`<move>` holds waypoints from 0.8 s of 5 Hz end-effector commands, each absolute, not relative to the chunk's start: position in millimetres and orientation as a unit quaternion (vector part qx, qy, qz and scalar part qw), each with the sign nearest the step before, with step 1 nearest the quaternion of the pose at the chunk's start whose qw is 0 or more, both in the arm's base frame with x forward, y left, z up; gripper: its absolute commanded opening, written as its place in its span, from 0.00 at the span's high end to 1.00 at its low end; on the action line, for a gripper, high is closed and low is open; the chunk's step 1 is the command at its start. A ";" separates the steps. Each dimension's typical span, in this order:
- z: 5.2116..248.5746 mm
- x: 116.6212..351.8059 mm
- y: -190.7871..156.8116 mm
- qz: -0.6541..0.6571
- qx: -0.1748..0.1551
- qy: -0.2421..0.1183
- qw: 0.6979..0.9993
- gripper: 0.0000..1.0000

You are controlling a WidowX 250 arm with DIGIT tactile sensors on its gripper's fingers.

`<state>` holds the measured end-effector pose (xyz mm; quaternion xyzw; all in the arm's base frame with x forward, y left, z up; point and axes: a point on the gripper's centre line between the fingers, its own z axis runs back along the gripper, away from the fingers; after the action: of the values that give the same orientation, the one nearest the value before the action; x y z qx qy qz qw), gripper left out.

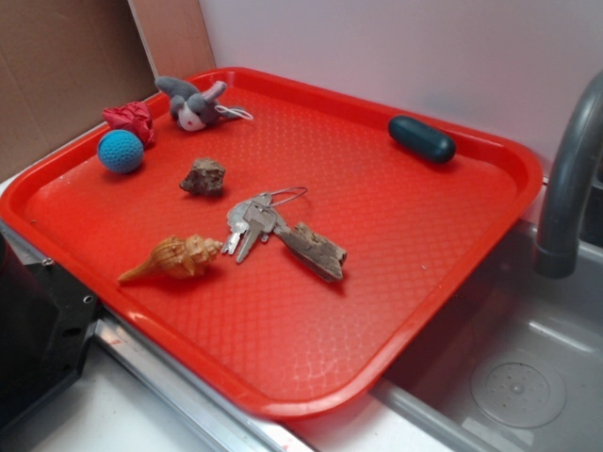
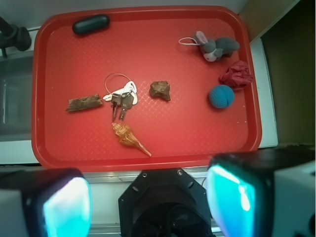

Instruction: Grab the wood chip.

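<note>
While the gripper [image 2: 153, 197] hangs high off the tray's near edge, jaws spread and empty for an overview, the flat grey-brown wood chip [image 2: 84, 102] lies mid red plastic tray [image 2: 197, 143], touching the silver keys [image 2: 121, 100].

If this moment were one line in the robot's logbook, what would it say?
phase: approach | tool: open, high above tray | target: wood chip, untouched, beside keys | held: nothing
</note>
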<state>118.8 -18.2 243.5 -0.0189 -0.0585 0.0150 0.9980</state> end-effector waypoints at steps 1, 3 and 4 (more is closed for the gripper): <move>243.5 118.8 -18.2 0.015 -0.019 -0.058 0.998 0.00; 148.1 166.9 -83.7 -0.222 0.022 -0.055 0.973 0.00; 120.1 186.4 -104.5 -0.331 0.027 -0.054 0.942 0.00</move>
<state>188.1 -99.3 111.2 0.0293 -0.0331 -0.3305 0.9428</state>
